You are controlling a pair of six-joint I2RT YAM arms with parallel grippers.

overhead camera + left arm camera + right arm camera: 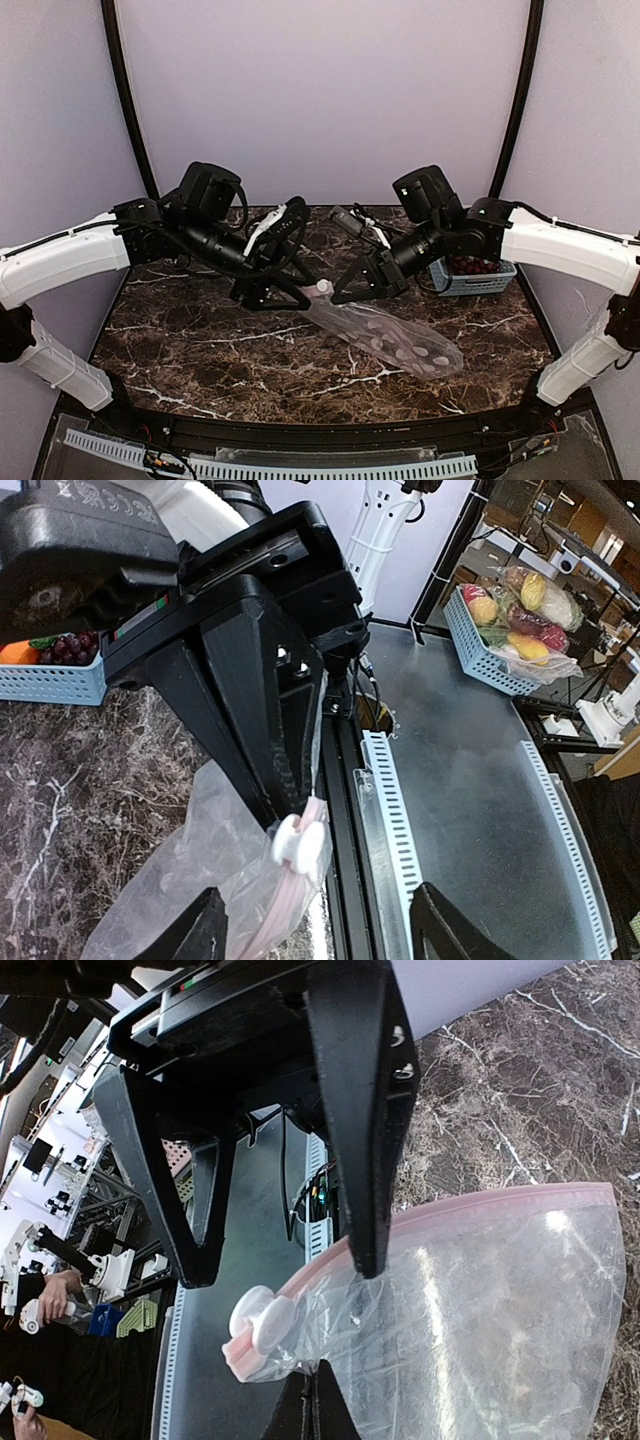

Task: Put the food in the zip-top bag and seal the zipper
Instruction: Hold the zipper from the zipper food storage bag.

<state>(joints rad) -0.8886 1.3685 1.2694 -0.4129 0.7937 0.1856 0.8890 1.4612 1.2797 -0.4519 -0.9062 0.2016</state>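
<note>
Clear plastic bag [400, 340] with pale dots lies mid-way across a dark marble table [200, 340], its pink-white zipper [480, 1205] end raised between two black arms. The right gripper [287, 815] has its fingers pressed together, pinching the zipper just beside the white slider [262, 1318]. The left gripper [282, 1275] is spread wide near that end; contact is unclear. Purple grapes [480, 265] sit in a blue basket [470, 286] at the right.

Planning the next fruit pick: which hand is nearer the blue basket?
Right. The right hand is left of the basket, gripping the bag; the left hand is farther left, beyond the bag's mouth.
</note>
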